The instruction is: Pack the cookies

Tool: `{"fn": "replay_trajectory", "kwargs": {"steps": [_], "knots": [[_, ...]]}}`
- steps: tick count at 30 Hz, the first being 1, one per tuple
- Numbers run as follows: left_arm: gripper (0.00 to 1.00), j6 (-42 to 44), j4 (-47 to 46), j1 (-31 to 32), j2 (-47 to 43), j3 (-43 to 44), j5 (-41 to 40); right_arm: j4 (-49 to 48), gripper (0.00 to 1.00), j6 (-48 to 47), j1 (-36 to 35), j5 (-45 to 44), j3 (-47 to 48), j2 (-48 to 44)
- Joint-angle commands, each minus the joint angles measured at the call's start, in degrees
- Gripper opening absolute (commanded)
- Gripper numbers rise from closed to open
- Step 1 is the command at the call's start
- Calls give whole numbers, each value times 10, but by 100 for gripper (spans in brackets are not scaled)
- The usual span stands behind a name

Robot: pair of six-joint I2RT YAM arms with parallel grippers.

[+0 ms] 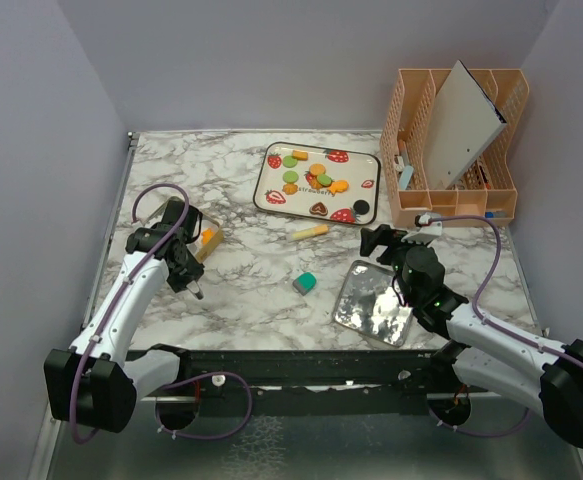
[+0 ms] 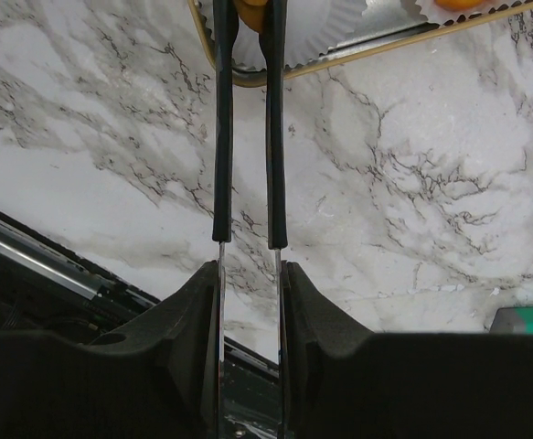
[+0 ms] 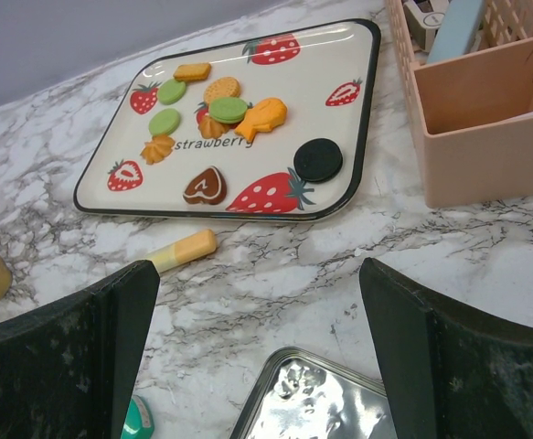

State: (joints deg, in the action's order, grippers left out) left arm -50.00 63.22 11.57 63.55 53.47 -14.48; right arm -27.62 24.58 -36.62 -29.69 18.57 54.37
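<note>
The cookies (image 1: 314,177) lie on a white strawberry-print tray (image 1: 269,160) at the back centre: orange, green, a brown heart (image 3: 205,186) and a black round one (image 3: 318,160). My left gripper (image 1: 189,275) is shut on metal tweezers (image 2: 222,137). Their black-sleeved blades reach into a gold-rimmed box (image 1: 208,240) of white paper cups (image 2: 325,32), with something orange between the tips at the frame edge. My right gripper (image 1: 382,240) is open and empty, well above the marble between the tray (image 3: 362,110) and a silver tin (image 3: 321,402).
A yellow stick (image 1: 309,232) lies in front of the tray. A teal block (image 1: 304,283) sits mid-table. The silver tin (image 1: 374,300) lies near my right arm. A pink organiser (image 1: 456,190) holding a white board stands at the back right.
</note>
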Motion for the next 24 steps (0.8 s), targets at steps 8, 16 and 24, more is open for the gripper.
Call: {"fn": "replay_trajectory", "kwargs": {"steps": [8, 16, 24], "knots": [[27, 9, -8, -5, -11, -5, 17, -13, 100, 4, 2, 7, -5, 3], [40, 10, -8, -6, -24, -6, 19, -13, 100, 4, 2, 6, -5, 3], [40, 14, -6, -7, -31, 4, 11, -13, 100, 4, 2, 6, -5, 2]]}}
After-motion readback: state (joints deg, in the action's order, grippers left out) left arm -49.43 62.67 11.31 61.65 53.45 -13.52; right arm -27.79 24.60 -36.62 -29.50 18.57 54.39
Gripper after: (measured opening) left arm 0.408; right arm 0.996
